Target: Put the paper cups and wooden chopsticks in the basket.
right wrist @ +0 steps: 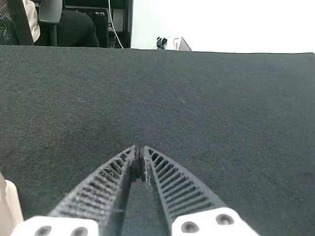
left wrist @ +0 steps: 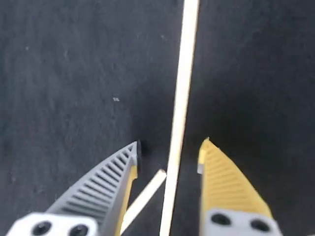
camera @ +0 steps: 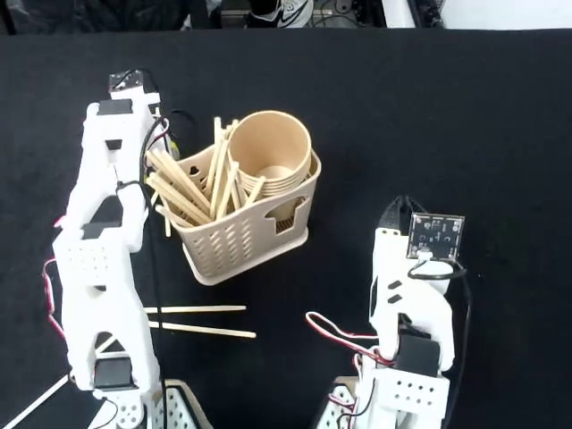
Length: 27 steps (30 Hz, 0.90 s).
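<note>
your left jaws are sitting spread either side of a chopstick [left wrist: 179, 98] lying on the surface [left wrist: 74, 73] | your right jaws are resting pressed together, empty | chopstick is looking light, stiff, thin: you are wanting a mid-length pinch

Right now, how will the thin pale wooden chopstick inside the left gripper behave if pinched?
The thin pale wooden chopstick looks straight, slender: likely stiff, light. Flat on black cloth, it may pivot as the left gripper closes.

The left arm [camera: 98, 268] and right arm [camera: 411, 308] are white plastic with red and black cables [camera: 340, 334]. The left fingers [left wrist: 224, 182] are grey and yellow; the right fingers [right wrist: 98, 191] dark and ribbed.
</note>
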Tool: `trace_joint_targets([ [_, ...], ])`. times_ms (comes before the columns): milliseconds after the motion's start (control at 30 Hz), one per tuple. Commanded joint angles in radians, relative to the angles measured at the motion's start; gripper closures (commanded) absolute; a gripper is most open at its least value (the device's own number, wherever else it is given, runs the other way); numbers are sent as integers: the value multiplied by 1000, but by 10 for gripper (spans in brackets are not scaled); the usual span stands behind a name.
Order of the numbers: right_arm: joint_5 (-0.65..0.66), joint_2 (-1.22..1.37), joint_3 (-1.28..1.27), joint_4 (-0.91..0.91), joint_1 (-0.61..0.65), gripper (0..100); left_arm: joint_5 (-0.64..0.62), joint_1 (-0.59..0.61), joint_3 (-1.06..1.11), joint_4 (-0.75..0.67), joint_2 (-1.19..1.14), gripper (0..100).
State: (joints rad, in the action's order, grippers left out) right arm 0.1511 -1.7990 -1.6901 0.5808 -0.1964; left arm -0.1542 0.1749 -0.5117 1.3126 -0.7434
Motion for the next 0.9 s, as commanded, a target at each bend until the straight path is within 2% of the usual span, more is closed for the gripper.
trace_joint_targets([
  [0, 9, -47, 15, -2, -11, 985, -2, 19, -81, -8, -32, 907],
  [67, 9, -47, 15, -2, -11, 985, -2, 15, -94, 15, -21, 982],
  [100, 9, -47, 15, -2, -11, 985, -2, 10, -104, 43, -14, 959],
  [200, 9, -47, 15, 0, -11, 985, -8, -2, -116, 95, 18, 972],
  [533, 9, -47, 15, -2, -11, 985, -9, 13, -47, 126, 183, 972],
  [867, 9, -47, 15, -3, -11, 985, -18, -18, 213, 109, 594, 971],
])
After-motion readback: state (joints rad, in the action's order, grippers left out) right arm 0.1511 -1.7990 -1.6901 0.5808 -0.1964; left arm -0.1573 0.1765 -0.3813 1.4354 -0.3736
